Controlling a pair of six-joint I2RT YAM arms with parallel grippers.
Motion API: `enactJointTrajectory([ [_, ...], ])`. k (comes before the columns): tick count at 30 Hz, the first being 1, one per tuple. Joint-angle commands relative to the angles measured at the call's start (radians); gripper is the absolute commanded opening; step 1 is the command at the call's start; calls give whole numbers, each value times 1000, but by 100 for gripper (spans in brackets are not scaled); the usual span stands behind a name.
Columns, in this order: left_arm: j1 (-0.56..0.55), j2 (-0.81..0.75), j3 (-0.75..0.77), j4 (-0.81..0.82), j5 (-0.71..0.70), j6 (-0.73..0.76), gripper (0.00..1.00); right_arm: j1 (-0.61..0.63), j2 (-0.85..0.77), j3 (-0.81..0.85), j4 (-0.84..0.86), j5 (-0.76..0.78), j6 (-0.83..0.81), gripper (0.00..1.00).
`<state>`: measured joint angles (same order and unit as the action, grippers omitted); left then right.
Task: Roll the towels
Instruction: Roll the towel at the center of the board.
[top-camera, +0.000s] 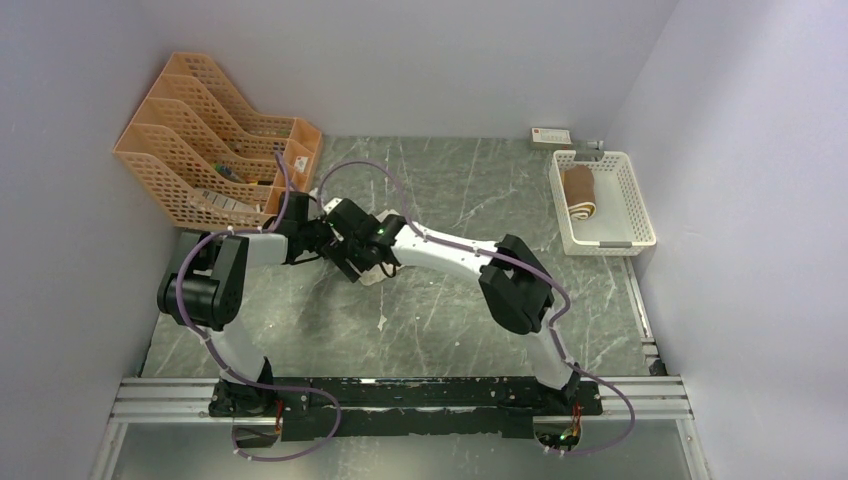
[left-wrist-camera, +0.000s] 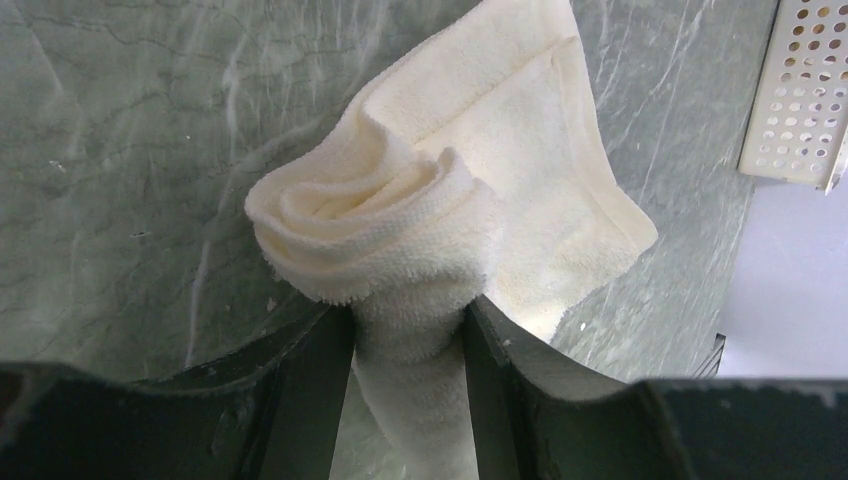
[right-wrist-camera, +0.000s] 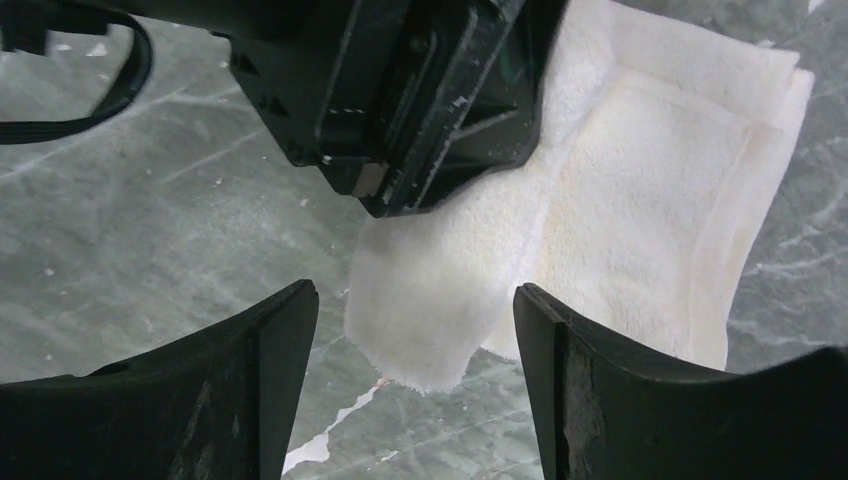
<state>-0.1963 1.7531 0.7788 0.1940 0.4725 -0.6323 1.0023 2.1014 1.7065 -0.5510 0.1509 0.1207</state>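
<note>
Near the table's (top-camera: 440, 320) middle, the left gripper (left-wrist-camera: 408, 340) opens around the half-rolled cream towel (left-wrist-camera: 420, 200) between its jaws, the right gripper (right-wrist-camera: 415, 310) stands spread wide over its loose corner, and the brown towel (top-camera: 579, 192) lies rolled in the far-right corner basket (top-camera: 640, 215).

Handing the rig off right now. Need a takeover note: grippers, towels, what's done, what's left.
Left gripper: opening around the cream-white cloth towel, which is partly rolled, its loose tail flat on the grey-green marbled table.
Right gripper: open and empty, over that towel's corner.
Done: the brown rolled towel lies in the white perforated plastic basket.
Left: finish rolling the cream-white one.
</note>
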Motion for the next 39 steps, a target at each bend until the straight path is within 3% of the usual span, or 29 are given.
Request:
enactJointTrajectory([
  [1,-9,46,3,-37,-35,29,55,10,1,-39,29,120,49,72],
  [7,-9,52,-2,-34,-26,28,56,30,-15,-110,119,205,57,72],
  [18,-8,80,0,-34,-11,34,56,75,-43,-199,287,213,6,69],
  [39,-6,101,8,-45,-3,43,56,97,65,-93,172,315,95,71],
])
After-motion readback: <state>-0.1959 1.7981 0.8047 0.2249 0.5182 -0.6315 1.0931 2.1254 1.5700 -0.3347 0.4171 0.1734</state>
